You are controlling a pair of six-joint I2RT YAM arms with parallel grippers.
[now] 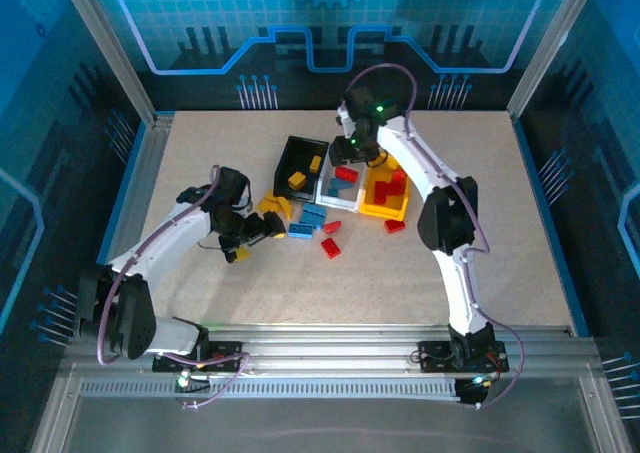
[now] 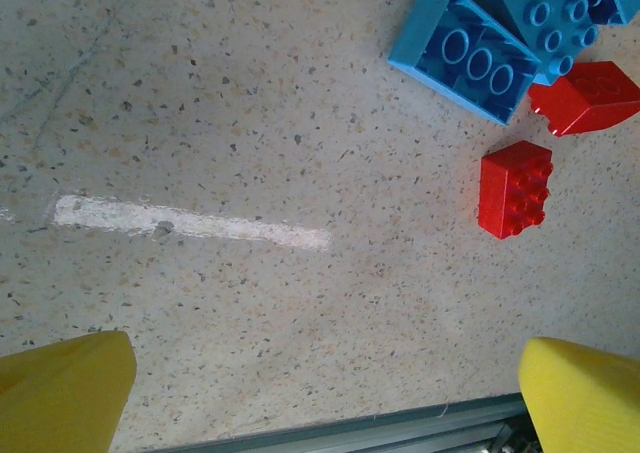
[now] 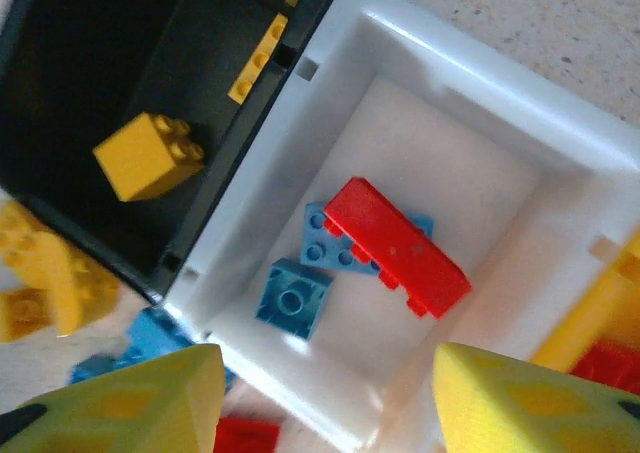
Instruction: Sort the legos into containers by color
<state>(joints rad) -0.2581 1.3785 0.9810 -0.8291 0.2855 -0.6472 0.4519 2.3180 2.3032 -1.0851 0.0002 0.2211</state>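
The three joined containers stand mid-table: black bin (image 1: 297,156), white bin (image 1: 330,201), yellow bin (image 1: 384,211). My right gripper (image 1: 350,149) hovers open over the white bin (image 3: 470,113), nothing between its fingers (image 3: 130,403). Inside that bin a long red brick (image 3: 398,245) lies across a blue plate (image 3: 322,235), beside a small blue brick (image 3: 292,298). The black bin (image 3: 90,53) holds a yellow brick (image 3: 148,155). My left gripper (image 1: 265,228) is open and empty low over bare table (image 2: 325,393); blue bricks (image 2: 470,53) and red bricks (image 2: 515,188) lie ahead of it.
Loose yellow bricks (image 1: 270,205), blue bricks (image 1: 310,218) and red bricks (image 1: 331,248) lie in front of the bins, with another red one (image 1: 394,225) by the yellow bin. A white tape mark (image 2: 190,221) is on the table. Metal rails (image 1: 330,348) line the near edge.
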